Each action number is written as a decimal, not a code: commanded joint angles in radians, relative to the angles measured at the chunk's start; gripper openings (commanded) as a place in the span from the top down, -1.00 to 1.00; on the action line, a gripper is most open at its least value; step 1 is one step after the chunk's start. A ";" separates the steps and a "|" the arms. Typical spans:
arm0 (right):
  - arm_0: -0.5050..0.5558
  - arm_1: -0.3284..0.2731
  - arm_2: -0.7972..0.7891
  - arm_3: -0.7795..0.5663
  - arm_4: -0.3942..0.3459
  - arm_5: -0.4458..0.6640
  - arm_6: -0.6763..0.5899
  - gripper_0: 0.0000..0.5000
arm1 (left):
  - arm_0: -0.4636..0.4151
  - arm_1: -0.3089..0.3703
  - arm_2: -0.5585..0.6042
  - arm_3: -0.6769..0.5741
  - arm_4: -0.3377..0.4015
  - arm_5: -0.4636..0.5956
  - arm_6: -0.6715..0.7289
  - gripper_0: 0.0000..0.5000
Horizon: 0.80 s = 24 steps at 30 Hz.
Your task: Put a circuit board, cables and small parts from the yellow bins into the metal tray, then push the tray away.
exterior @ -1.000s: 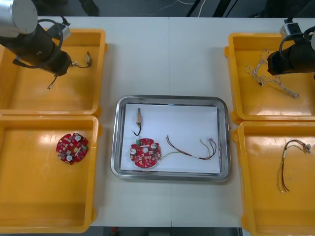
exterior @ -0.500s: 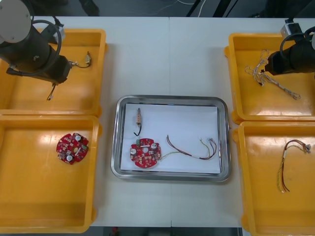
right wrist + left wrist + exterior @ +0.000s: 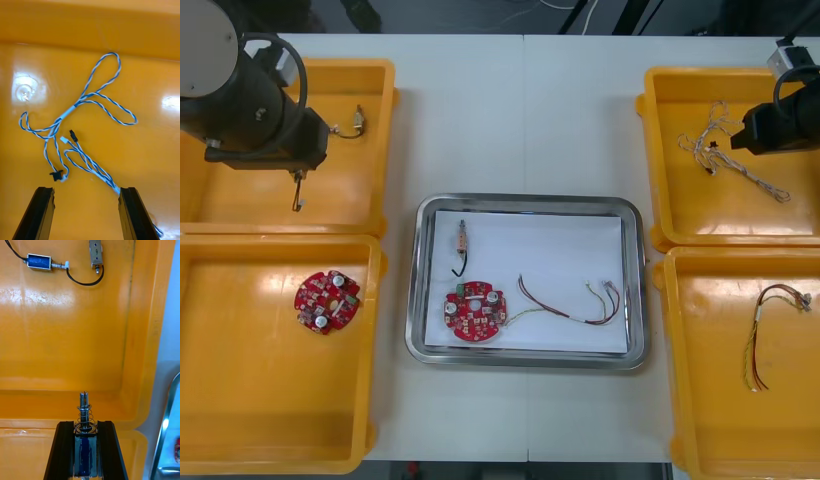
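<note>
1. Left jaws are at the upper left of the frame, over the upper-left bin (image 3: 370, 75). They're clamped on a small part (image 3: 85, 427): blue body squeezed between them, spring and pin poking out past the tips. It looks clear of the bin floor to me, but I wouldn't swear to it.
2. Two spare parts (image 3: 39, 261) with black leads lie farther off in that bin, well apart from the held one.
3. My guess on handling is that the part is light, stiff and a bit slick, being bare metal. The body is the right place to pinch. The spring would just squash or ping out, so I'd leave that end alone.
4. Right jaws are at the upper right of the frame, over the upper-right bin (image 3: 660, 80). They stand apart with nothing in them. The blue-white cable (image 3: 80, 131) lies loose on the bin floor just past the tips, one strand running close by one jaw.
5. That cable looks feather-light and floppy, so it'll droop and trail whichever way you take it. I'd grab where the strands bunch at the pale sleeve, not a lone loop or the tiny plugs.
6. The tray (image 3: 525, 203) sits mid-frame on the surface (image 3: 520, 110). It already has a board (image 3: 475, 313), a part with a lead (image 3: 463, 240) and a red-yellow cable (image 3: 570, 300) on its white inside.
7. So it's well along by my reckoning, with the held part and the blue-white cable left, then the push.
</note>
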 commanded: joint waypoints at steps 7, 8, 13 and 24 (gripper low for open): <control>-0.001 -0.114 0.021 -0.012 0.007 0.016 0.229 -1.00 | 0.009 -0.047 0.037 -0.048 0.020 0.010 0.044 1.00; -0.001 -0.115 0.021 -0.005 0.010 0.011 0.256 -1.00 | 0.009 -0.047 0.037 -0.048 0.022 0.010 0.048 1.00; -0.032 -0.117 0.021 0.054 0.022 0.010 0.380 -1.00 | 0.009 -0.047 0.040 -0.048 0.032 0.010 0.068 1.00; -0.159 -0.111 0.019 0.311 0.036 -0.033 0.638 -1.00 | 0.009 -0.047 0.043 -0.048 0.037 0.010 0.082 1.00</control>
